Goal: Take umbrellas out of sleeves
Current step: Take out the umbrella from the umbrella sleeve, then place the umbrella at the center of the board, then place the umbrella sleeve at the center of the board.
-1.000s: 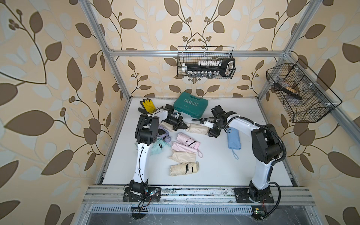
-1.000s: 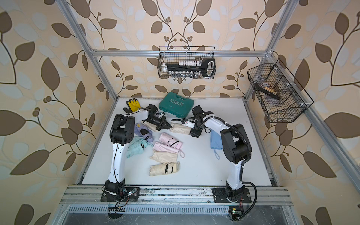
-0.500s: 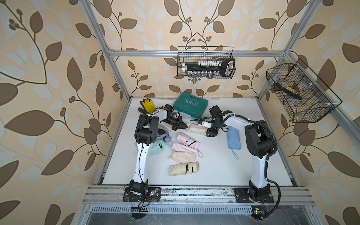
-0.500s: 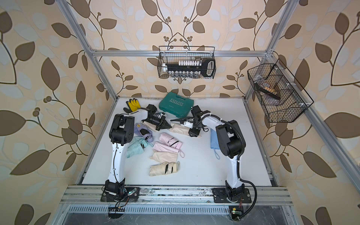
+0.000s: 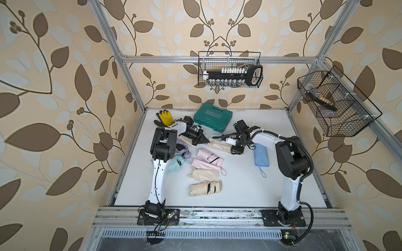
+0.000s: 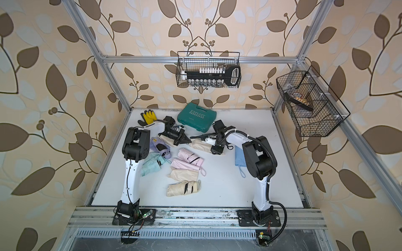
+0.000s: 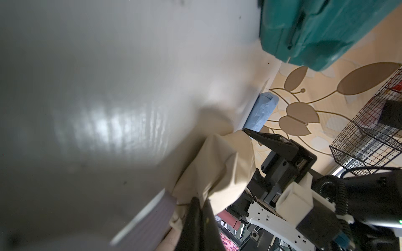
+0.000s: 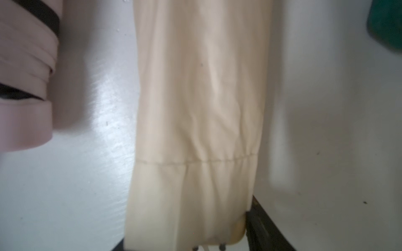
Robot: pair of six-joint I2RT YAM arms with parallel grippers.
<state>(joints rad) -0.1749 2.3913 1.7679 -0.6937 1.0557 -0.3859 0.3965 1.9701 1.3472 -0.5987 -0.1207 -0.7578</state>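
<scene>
Cream sleeve (image 5: 219,145), looks stuffed, lies rear-centre on tabletop (image 5: 239,187), long axis left-right between both arms. Left end effector (image 5: 202,140) pressed together, pinching its left end. Right end effector (image 5: 236,149) straddles the hemmed end; can't tell if it is clamped.

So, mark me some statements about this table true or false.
The green case lies at the back of the table. True.
The left fingers are shut on the cream sleeve. True.
The yellow gloves sit in a wire basket. False: they lie on the table by the left arm.
The blue sleeve lies on a pink umbrella. False: it lies alone beside the right arm.
Every umbrella is sleeved. False: a cream umbrella with a black strap lies bare at the front.
</scene>
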